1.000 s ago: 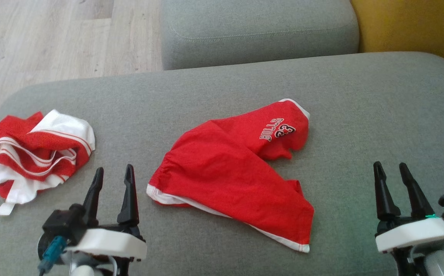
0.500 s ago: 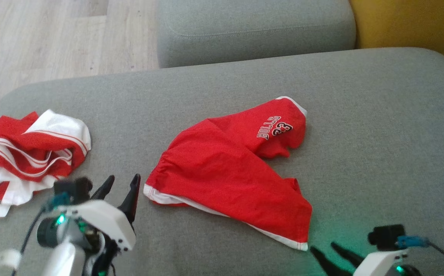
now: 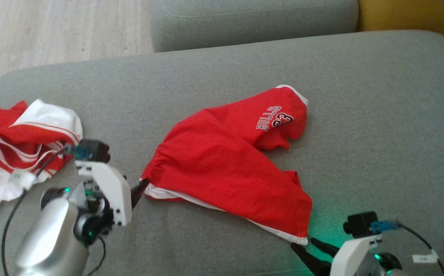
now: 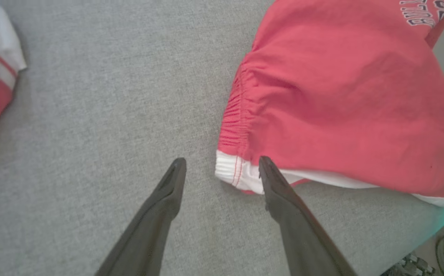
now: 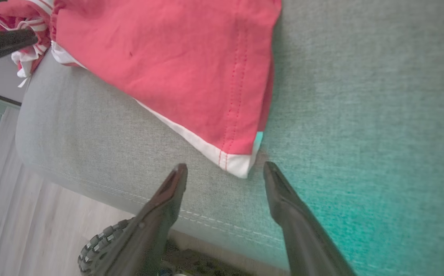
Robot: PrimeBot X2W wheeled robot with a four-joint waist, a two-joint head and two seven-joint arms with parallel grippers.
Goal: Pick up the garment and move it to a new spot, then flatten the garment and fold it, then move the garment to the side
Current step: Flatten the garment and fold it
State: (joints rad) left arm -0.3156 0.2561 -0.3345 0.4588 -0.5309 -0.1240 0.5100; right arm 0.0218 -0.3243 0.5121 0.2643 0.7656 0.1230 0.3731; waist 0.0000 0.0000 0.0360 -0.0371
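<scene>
Left wrist view, closest in: finds the left gripper [image 4: 222,160] spread wide and empty, with the white waistband corner of the red shorts [image 4: 340,96] right between its tips. Finds the right gripper [image 5: 224,165] spread wide and empty too, with the white hem corner just past its tips. Have both dropped low and turned in toward the cloth since a second ago (back then, stood up tall, pointing away, well off the shorts). Looks like getting ready to pinch two corners and lift; nothing picked up yet, so still the first step. Just behind the right gripper: the front edge of the grey cushion [image 5: 91,145], then floor [image 5: 14,191], so no room to pull back. Off the left gripper's outer side: a red-and-white bundle [image 3: 22,134], near enough to snag. Far past both grippers: lots of bare grey, good for a new spot.
</scene>
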